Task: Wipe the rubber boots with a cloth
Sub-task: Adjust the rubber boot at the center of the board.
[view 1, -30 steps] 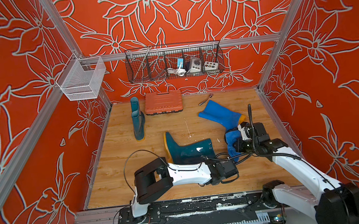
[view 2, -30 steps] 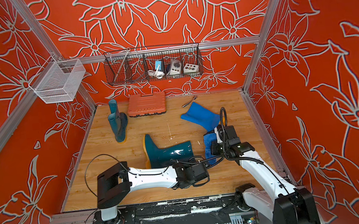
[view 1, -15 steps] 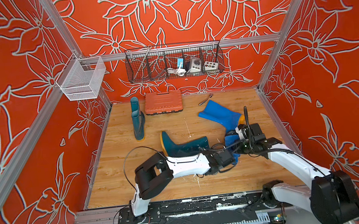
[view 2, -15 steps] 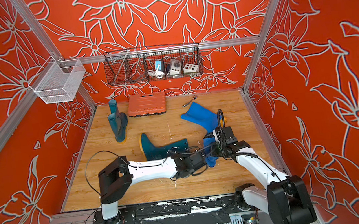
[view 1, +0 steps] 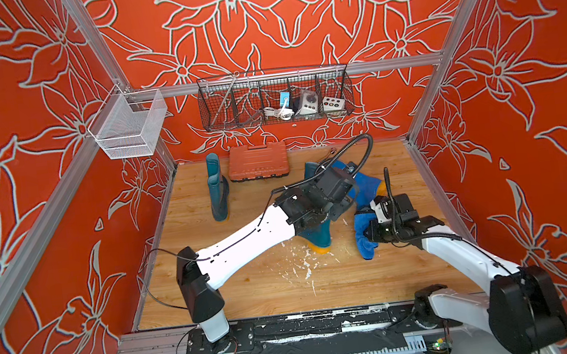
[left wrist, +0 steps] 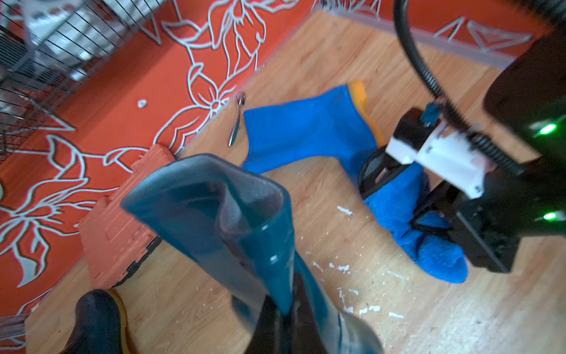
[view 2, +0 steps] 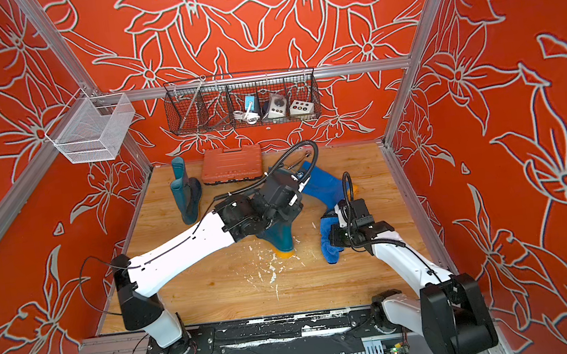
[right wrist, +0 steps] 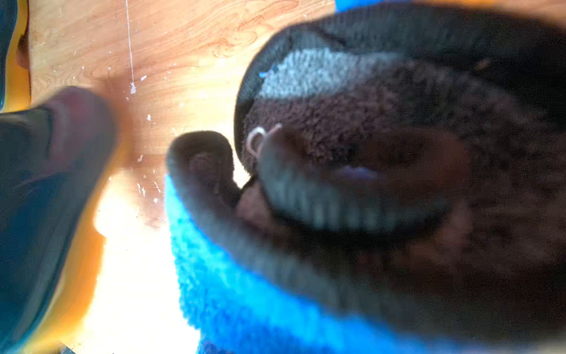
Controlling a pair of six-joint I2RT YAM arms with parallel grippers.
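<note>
Orange flowered walls (view 1: 293,20) box in a wood-grain worktop (view 1: 251,287) flecked white. Mid-worktop a glossy teal boot (view 1: 316,234) is held sole-down, left claw (left wrist: 288,318) clenched on its shaft, a grip only the left wrist view shows. Just beside this boot the right claw (view 1: 368,235) pinches the fuzzy blue cloth (view 1: 365,252); behind it, a bright blue boot (view 1: 366,183), second teal boot (view 1: 217,192), ribbed case (view 1: 258,160).

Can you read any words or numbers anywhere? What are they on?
No readable text anywhere.
The small boxes in the wire basket: marks too small to read.
The white block on the right gripper: too blurred to read.
The dark teal boot and cloth: no writing shows.
</note>
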